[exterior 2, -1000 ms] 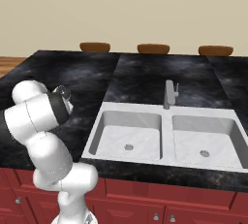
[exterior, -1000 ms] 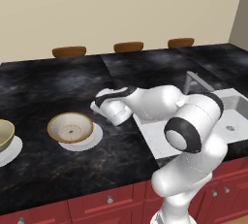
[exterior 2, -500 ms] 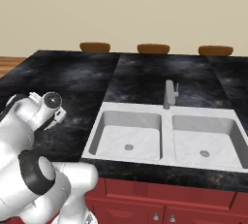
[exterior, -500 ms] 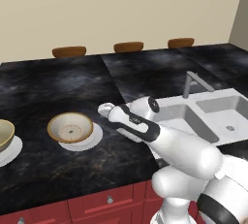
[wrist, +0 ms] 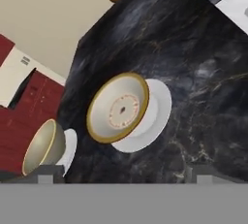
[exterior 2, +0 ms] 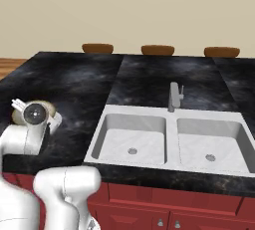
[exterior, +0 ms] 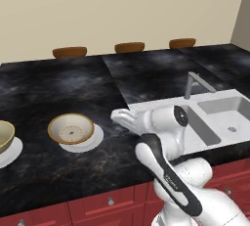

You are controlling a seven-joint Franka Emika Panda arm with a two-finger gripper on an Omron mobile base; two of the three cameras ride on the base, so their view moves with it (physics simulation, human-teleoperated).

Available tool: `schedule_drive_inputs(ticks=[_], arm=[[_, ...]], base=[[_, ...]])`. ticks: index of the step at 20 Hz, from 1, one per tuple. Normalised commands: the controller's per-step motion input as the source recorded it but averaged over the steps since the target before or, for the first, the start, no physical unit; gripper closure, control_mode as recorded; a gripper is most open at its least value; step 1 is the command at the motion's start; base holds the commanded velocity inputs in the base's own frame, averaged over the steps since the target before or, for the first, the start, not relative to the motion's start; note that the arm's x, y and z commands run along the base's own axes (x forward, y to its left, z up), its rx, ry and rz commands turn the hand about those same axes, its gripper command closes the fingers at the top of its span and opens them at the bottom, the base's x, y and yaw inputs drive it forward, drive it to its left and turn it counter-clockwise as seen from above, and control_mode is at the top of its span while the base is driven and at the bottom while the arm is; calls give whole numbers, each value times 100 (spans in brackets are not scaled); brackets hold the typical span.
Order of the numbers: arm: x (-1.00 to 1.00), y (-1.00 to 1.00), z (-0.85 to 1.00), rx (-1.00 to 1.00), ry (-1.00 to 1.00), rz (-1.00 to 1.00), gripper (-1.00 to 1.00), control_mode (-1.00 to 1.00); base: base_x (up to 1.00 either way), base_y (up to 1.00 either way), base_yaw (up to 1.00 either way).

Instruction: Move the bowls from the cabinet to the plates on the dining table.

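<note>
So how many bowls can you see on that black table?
2. The shallow cream bowl sits on a white plate left of the sink; the deeper olive bowl sits on another plate further left.

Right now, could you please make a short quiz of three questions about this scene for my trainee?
1. True or false: the cream-white bowl sits on a white plate.
2. Where is the olive-tan bowl? A) in the sink B) on its own plate on the dining table C) on a chair back
3. How many brown chair backs show along the table's far edge?

Key: 1 true; 2 B; 3 three, for example the left one. The gripper has its jaws open and holds nothing.
</note>
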Motion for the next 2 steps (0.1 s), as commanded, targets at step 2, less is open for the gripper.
schedule_drive_inputs(ticks=[2], arm=[[-67, -36, 91, 0, 13, 0, -100, -100]], base=[[0, 0, 0]])
